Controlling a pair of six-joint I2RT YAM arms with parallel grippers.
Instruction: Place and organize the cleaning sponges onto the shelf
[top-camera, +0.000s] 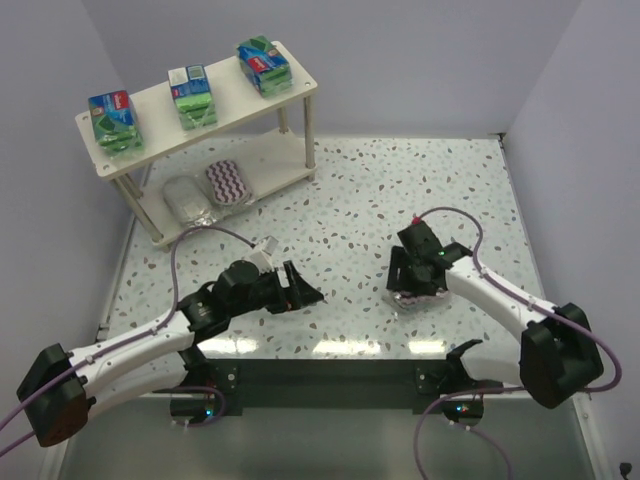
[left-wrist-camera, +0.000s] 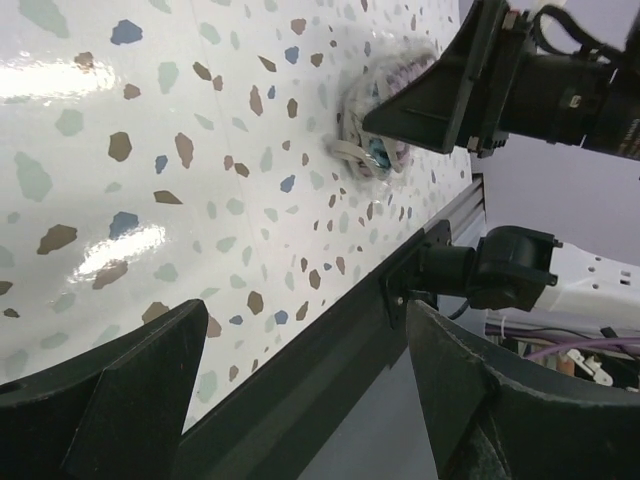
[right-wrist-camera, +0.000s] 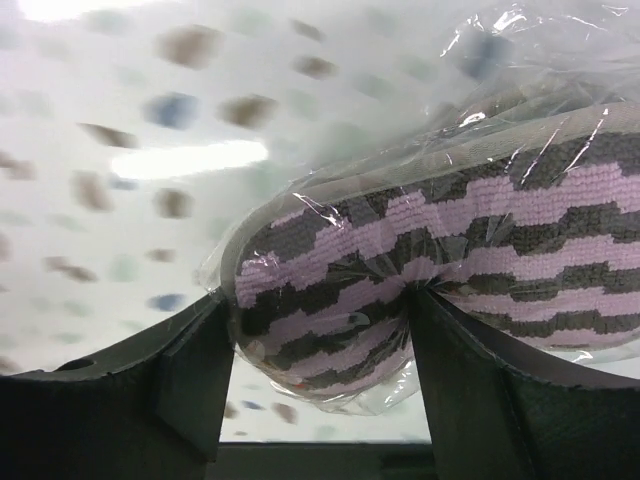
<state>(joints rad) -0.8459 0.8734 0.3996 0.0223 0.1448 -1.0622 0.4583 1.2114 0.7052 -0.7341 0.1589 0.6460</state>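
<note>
On the shelf (top-camera: 155, 105) at far left, three green packs (top-camera: 192, 95) stand spaced along the top board, which leaves the lower board for the softer items. There a silver pack (top-camera: 187, 200) and a striped pad (top-camera: 228, 182) lie side by side, with bare board to their right where a matching pad would fit. The left gripper (top-camera: 306, 291) hovers low over the table (top-camera: 340, 200) with its jaws apart and nothing between them, seemingly waiting clear of the other arm. At right, the right gripper (top-camera: 420, 285) is closed on one end of the last pad (right-wrist-camera: 450, 250), squeezing its wrapped foam, likely to carry it across. Whether that pad has left the table I cannot tell.
</note>
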